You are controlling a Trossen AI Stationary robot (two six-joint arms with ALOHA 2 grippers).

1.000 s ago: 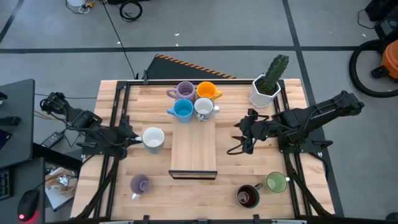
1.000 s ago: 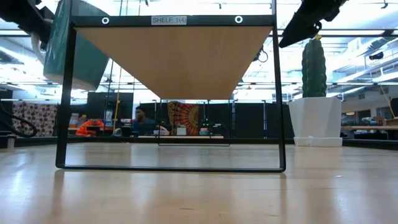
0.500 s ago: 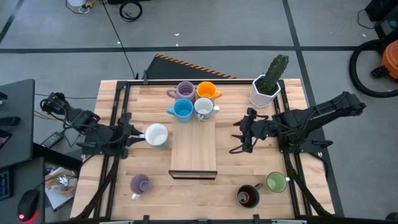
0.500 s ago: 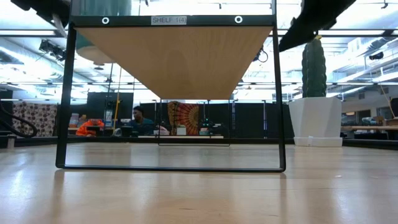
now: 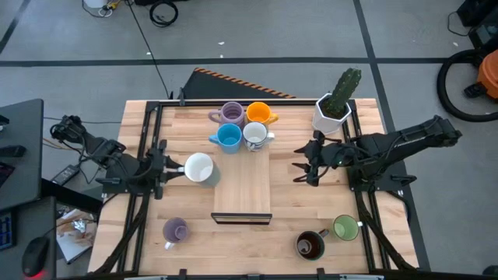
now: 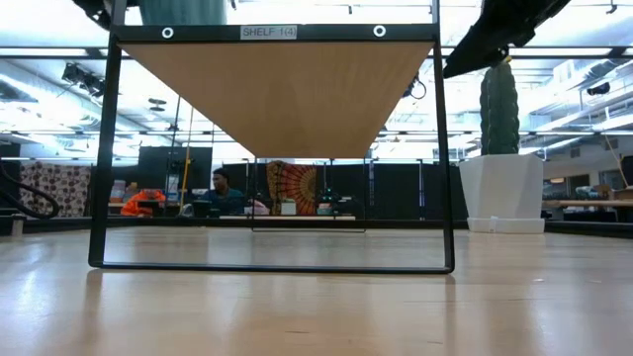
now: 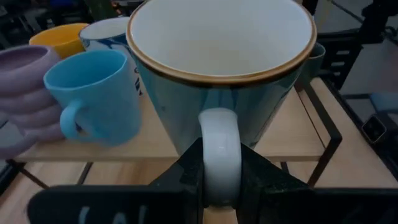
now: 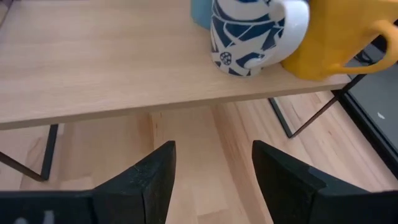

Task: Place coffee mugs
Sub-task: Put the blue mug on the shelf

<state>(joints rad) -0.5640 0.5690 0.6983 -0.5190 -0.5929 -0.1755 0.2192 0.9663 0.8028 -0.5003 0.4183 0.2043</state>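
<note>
My left gripper (image 5: 173, 169) is shut on a teal mug (image 5: 199, 168) with a brown rim and holds it in the air just left of the wooden shelf (image 5: 242, 190). Only the mug's bottom (image 6: 183, 10) shows in the low view. On the shelf's far end stand a lilac mug (image 5: 230, 113), an orange mug (image 5: 258, 114), a blue mug (image 5: 228, 137) and a white patterned mug (image 5: 254, 136). A second lilac mug (image 5: 174, 230), a dark brown mug (image 5: 310, 246) and a green mug (image 5: 345, 228) rest on the table. My right gripper (image 5: 303, 166) hovers open, right of the shelf. My left gripper pinches the teal mug's handle (image 7: 219, 155) between its two fingers, one on each side of the loop. The fingers come from the table's left, nearly level and slanting a little down. The mug is lifted clear of the table, about upright, mouth up.
A white pot with a cactus (image 5: 333, 109) stands at the far right. The shelf's near half (image 5: 242, 198) is bare wood. The shelf's black frame legs (image 6: 107, 158) stand on the table. People sit in the room behind (image 6: 226, 188).
My left gripper has risen and shifted a little toward the shelf while tipping its wrist upward. The teal mug has gone up with it, from tilted to about upright, and now sits at the height of the shelf top.
</note>
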